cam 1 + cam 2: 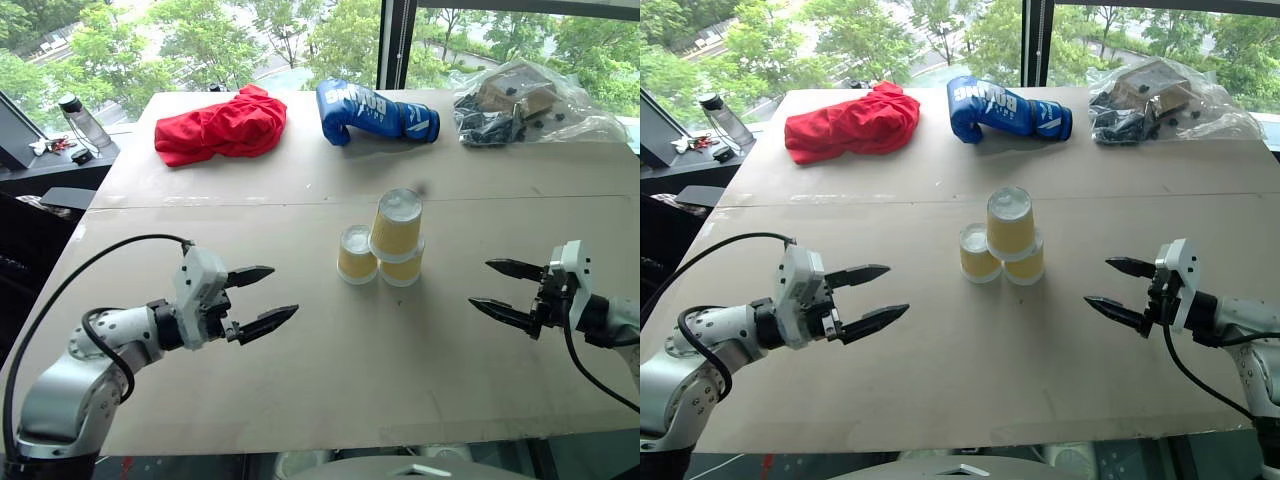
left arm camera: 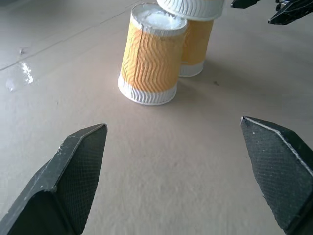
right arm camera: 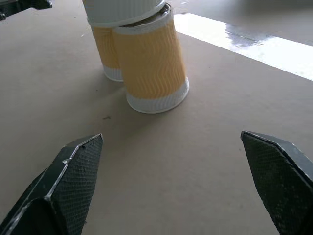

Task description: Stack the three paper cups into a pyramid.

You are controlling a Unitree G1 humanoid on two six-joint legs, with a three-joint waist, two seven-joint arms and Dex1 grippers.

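pyramid (image 1: 388, 240): two inverted paper cups side by side, third bridging both bases for support
left tool (image 1: 262, 297): wide, empty
right tool (image 1: 500, 286): wide, empty

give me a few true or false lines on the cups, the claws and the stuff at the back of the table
1. One of the paper cups sits on top of the other two. True.
2. The left claw is shut on a cup. False: it is open, holding nothing.
3. The right claw is open and apart from the pyramid. True.
4. The blue boxing glove lies on the red cloth. False: they lie apart, side by side.
5. All cups stand upside down. True.
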